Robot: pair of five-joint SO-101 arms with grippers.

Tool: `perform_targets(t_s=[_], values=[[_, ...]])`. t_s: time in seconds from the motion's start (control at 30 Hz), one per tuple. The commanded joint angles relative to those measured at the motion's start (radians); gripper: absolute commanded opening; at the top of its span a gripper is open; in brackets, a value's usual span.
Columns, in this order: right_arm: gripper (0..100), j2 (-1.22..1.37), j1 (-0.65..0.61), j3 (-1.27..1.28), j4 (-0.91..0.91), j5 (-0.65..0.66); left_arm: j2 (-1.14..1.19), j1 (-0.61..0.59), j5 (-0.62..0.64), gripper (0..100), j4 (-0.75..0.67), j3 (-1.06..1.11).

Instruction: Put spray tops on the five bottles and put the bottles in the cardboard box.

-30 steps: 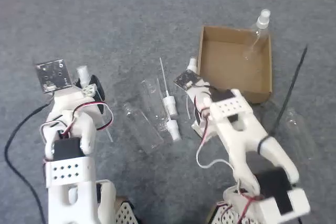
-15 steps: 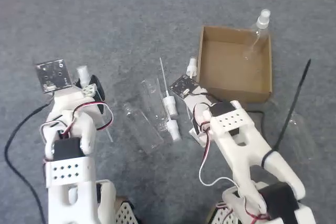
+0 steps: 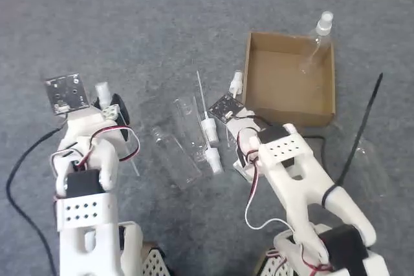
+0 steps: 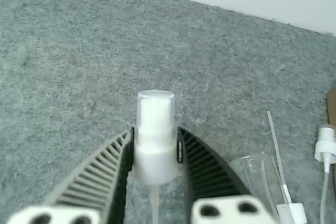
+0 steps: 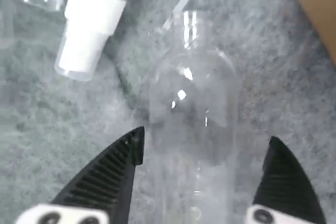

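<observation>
I see the white plastic spray top (image 4: 155,145) pinched tight between my left fingers (image 4: 105,177). It stands upright with its cap up, and its thin tube hangs down under it. This arm is over the left side of the grey table (image 3: 129,37), well apart from the box.

My right fingers (image 5: 113,171) are spread wide and hold nothing. A clear plastic bottle (image 5: 191,87) lies flat on the table between them, with its open neck pointing away from the arm. I cannot tell if the fingers touch it. A loose white spray top (image 5: 86,30) lies near its neck.

In the high view, two more clear bottles (image 3: 176,156) lie side by side in the middle of the table, between my two arms. Two spray tops with long tubes (image 3: 211,130) lie just beside them.

A small white spray top (image 3: 237,82) sits right by the outer wall of the brown cardboard box (image 3: 284,116). The box stands open at the far right. Inside it, a capped clear bottle (image 3: 315,46) leans in the far corner, with its white top poking over the rim.

One last clear bottle (image 3: 365,156) lies to the right of my right arm, near a thin black strap (image 3: 362,111).
</observation>
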Motion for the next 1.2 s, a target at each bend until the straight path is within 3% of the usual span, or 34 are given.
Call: perform_targets(t_s=[0.0, 0.37, 0.8, 1.03, 1.17], values=[[30.3, -0.048, -0.008, -0.146, 0.071, 0.008, -0.020, -0.002, -0.005, 1, 0.000, -0.010], [29.4, 0.110, -0.071, -0.175, 0.022, 0.006, -0.020, -0.006, -0.005, 1, 0.003, -0.008], [0.5, 0.128, 0.035, -0.184, 0.025, 0.011, -0.021, -0.003, -0.005, 1, 0.002, -0.044], [0.5, -0.082, 0.005, -0.278, 0.087, -0.012, -0.021, -0.009, -0.006, 1, 0.011, -0.229], [0.6, -0.266, -0.067, -0.278, 0.070, -0.106, -0.021, 0.000, -0.002, 1, 0.121, -0.424]])
